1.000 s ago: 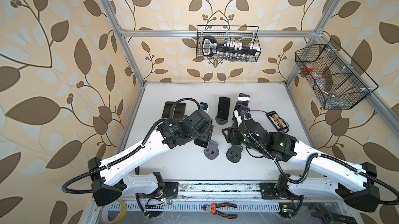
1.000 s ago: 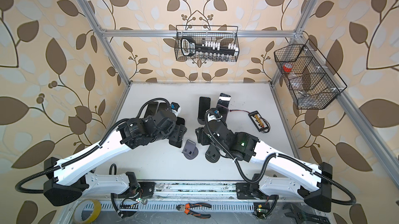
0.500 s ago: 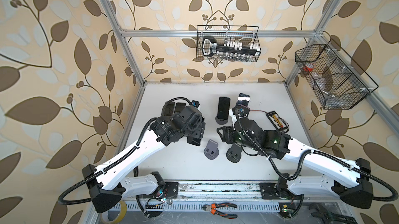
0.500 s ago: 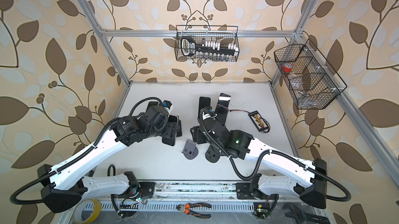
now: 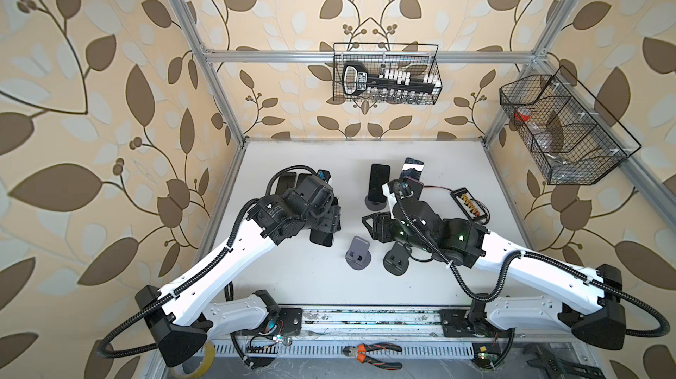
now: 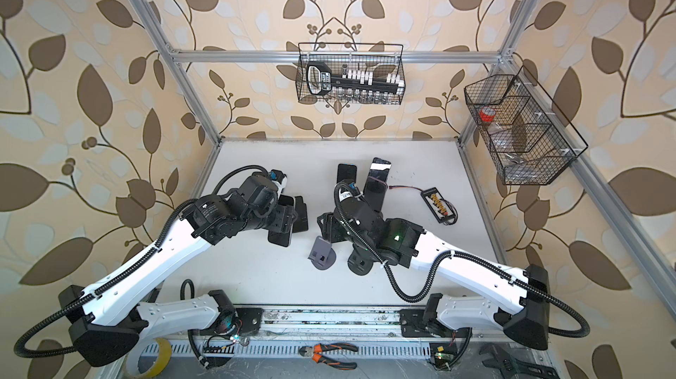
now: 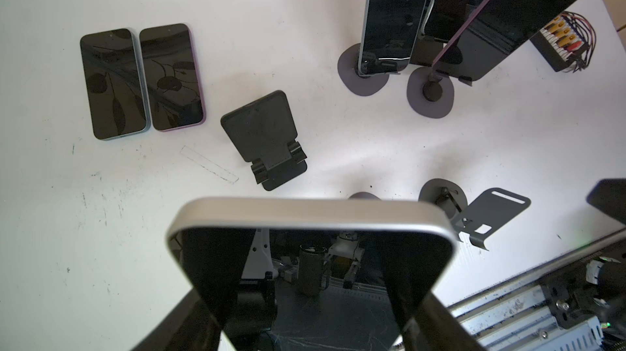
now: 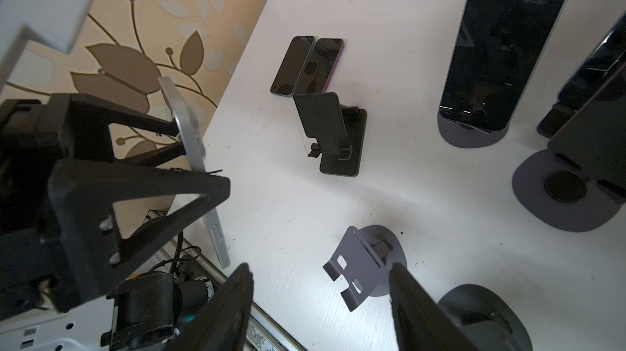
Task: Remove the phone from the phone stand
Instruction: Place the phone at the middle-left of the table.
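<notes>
Wire basket [image 5: 384, 45] on the back wall holds a socket rail [image 5: 387, 81], the side basket [image 5: 585, 176] a red roll [image 5: 522, 114]; in both top views the left gripper [image 5: 326, 229] has carried the phone [image 5: 322, 243] off the grey stand [image 5: 357, 253] toward the left edge of the desk [image 5: 311, 285]; left wrist: jaws clamp the silver-edged phone; right wrist: right gripper [image 8: 318, 269] spread, empty, over that stand.

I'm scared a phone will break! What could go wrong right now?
The left tool holds the silver phone above the table; it might slip and fall. Setting it down, it could bump the two flat phones or the black stand. The right tool, open and empty, hangs near the grey stand and could tip it.
</notes>
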